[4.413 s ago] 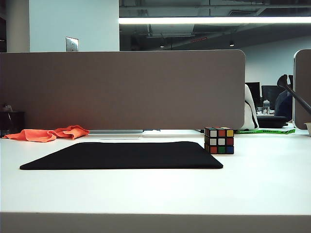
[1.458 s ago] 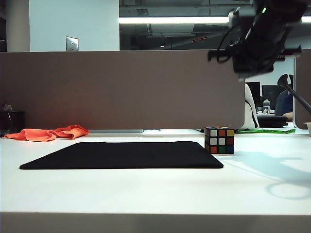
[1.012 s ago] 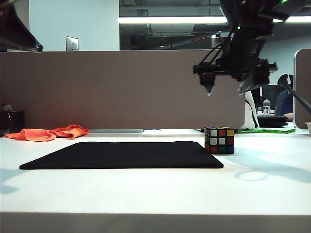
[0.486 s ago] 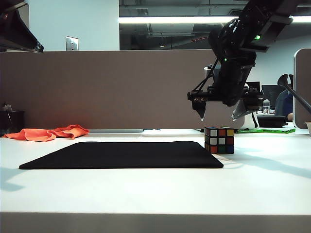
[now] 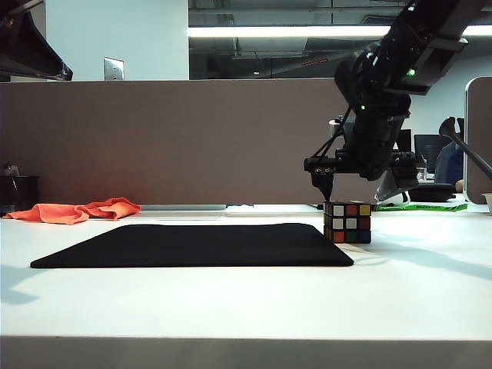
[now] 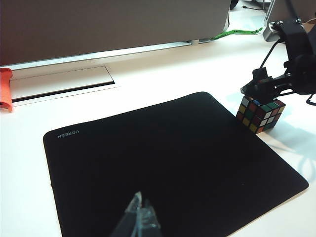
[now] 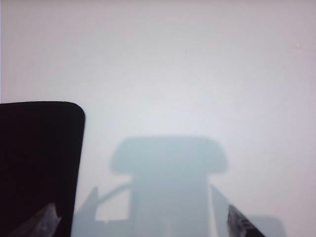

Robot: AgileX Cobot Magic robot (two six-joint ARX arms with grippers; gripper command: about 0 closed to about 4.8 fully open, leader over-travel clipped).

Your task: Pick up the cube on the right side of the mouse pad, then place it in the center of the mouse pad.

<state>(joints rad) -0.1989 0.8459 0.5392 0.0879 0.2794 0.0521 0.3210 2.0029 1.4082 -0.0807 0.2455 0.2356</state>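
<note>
Right gripper [image 5: 358, 187] lowered, fingers open just above cube [image 5: 347, 222], left gripper [image 6: 140, 219] above mouse pad [image 5: 192, 245]

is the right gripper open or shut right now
Open. The right gripper hangs just above the cube, and the right wrist view shows its fingers spread far apart with nothing between them.

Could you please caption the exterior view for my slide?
Open right pincer poised over cube beside pad.

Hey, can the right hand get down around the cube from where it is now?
Probably yes. The right hand hangs open just above the cube, fingers spread wider than it; nothing lies between, and the mouse pad sits beside it.
</note>
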